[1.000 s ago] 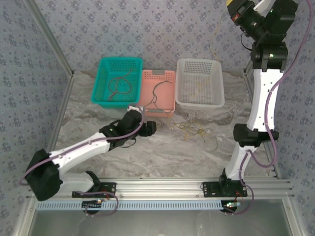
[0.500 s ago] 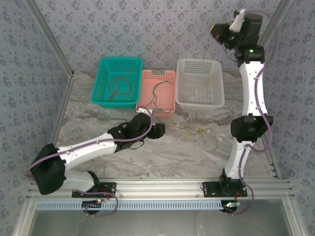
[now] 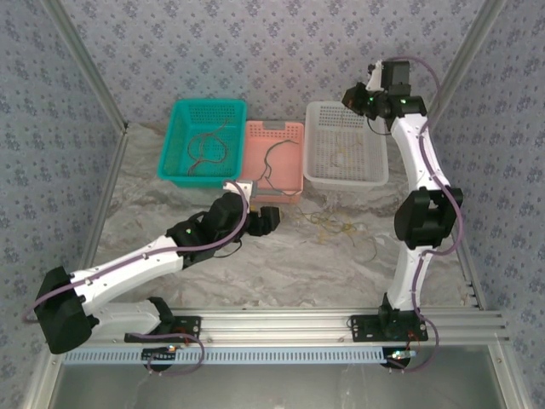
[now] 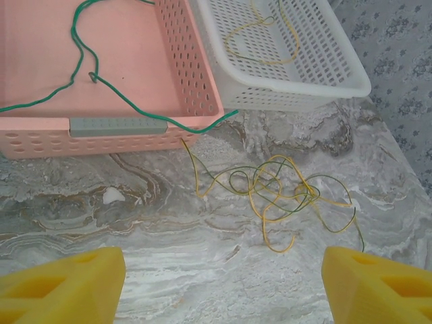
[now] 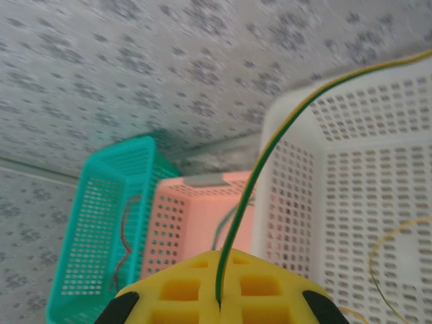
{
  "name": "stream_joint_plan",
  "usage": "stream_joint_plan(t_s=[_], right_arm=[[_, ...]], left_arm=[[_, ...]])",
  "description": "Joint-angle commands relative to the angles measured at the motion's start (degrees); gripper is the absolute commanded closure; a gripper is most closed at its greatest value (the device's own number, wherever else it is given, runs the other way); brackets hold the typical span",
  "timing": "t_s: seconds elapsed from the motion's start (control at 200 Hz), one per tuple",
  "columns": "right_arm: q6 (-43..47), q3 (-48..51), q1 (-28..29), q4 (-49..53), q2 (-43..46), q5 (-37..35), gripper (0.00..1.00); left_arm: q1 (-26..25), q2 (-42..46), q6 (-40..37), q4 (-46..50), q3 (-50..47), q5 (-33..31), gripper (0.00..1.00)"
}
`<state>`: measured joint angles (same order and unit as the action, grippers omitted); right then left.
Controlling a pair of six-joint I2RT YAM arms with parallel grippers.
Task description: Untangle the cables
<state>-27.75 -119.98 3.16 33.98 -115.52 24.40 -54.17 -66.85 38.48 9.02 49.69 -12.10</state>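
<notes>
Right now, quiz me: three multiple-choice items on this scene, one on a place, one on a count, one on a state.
1. Where does the tangle lie?
A. In the right gripper
B. On the bare table
C. On the left arm

2. How many baskets?
A. One
B. Two
C. Three

3. The right gripper is:
A. Shut on a cable
B. Open and empty
C. Shut on a rim

Key:
1 B: the left wrist view shows the loops flat on the marble.
2 C: teal basket, pink basket and white basket stand in a row.
3 A: the right wrist view shows the cable running out from between its closed fingers.
</notes>
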Motion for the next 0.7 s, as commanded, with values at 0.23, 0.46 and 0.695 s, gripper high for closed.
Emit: stream_joint_plan(t_s=[0.23, 0.46, 0.695], right_arm=[[0.81, -4.57, 1.06, 7.58, -12.44, -2.20, 0.95], [0.86, 4.80, 1.24, 3.02, -4.73, -7.27, 0.53], [2.02, 19.70, 1.77, -1.51, 12.17, -14.72, 0.48]], left_arm=[[-0.71, 1.44, 0.40, 1.17, -0.47, -1.01, 0.24], [-2.03, 2.68, 0.61, 2.99, 0.14, -1.81, 0.23], [-2.34, 4.36, 4.14, 4.99, -1.33, -4.01, 0.23]])
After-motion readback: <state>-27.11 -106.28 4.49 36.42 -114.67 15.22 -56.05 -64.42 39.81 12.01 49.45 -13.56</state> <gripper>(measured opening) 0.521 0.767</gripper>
